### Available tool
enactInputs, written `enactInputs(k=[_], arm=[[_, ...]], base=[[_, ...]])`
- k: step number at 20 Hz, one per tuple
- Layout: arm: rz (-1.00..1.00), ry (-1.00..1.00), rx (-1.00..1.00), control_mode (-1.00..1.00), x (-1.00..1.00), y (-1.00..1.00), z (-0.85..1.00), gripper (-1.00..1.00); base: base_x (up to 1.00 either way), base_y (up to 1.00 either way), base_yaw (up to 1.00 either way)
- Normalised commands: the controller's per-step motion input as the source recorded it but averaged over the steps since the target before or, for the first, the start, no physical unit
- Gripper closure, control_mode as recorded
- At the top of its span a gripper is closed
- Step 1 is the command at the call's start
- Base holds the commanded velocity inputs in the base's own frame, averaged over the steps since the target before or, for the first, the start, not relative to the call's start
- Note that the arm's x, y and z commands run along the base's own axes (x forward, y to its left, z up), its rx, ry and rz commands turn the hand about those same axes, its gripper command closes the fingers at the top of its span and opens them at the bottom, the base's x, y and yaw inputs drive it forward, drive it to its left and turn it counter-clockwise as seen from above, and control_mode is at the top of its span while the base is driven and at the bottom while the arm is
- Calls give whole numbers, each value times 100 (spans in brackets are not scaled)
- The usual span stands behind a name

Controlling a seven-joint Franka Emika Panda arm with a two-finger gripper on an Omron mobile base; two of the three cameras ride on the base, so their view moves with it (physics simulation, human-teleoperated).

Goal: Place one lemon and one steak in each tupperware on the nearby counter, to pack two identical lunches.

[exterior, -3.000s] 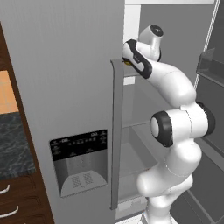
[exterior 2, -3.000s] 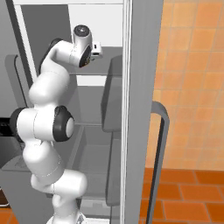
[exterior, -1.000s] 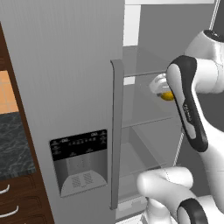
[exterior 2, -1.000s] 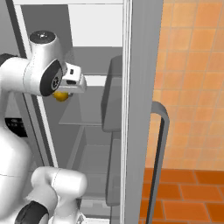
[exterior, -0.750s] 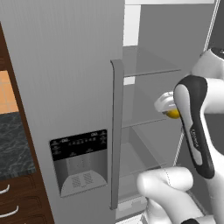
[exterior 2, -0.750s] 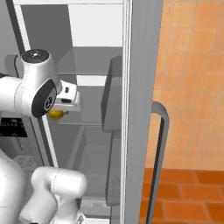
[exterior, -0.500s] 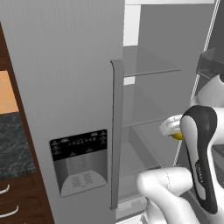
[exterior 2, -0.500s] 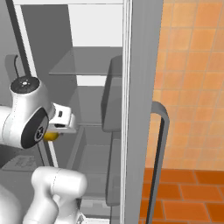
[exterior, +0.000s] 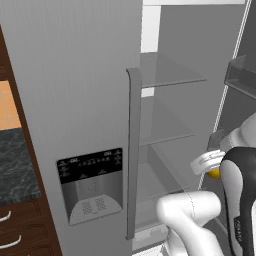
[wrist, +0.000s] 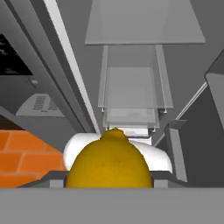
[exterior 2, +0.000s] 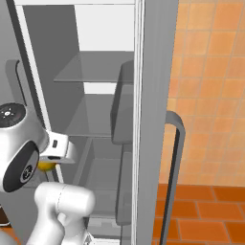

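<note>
Tool [wrist: 109, 186] clamped partway closed on a yellow lemon [wrist: 109, 164], in front of the open fridge [exterior: 170, 100] shelves

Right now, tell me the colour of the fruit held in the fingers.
Yellow: the lemon is deep yellow with faint speckling, clearest in the hand view.

Open fridge: glass shelves [exterior: 167, 75] stacked upper, middle and lower, surfaces bare. Dark speckled countertop [exterior: 17, 165] at far left beside the closed fridge door [exterior: 75, 100].

Lemon [wrist: 109, 162] apparently gripped, facing fridge shelves [wrist: 131, 94].
</note>
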Motion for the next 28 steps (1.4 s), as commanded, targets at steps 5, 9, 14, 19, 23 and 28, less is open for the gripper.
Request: enactInputs(k=[5, 9, 14, 19, 23, 28], arm=[[0, 0, 0, 100, 0, 0, 0, 100], [0, 0, 0, 100, 0, 0, 0, 100], [0, 0, 0, 100, 0, 0, 0, 100], [0, 0, 0, 100, 0, 0, 0, 100], [0, 0, 0, 100, 0, 0, 0, 100], [0, 0, 0, 100, 0, 0, 0, 100]], base=[[-70, 38, 0], [-46, 74, 0], [-16, 100, 0], [-3, 100, 0], [-13, 100, 0], [-14, 100, 0]])
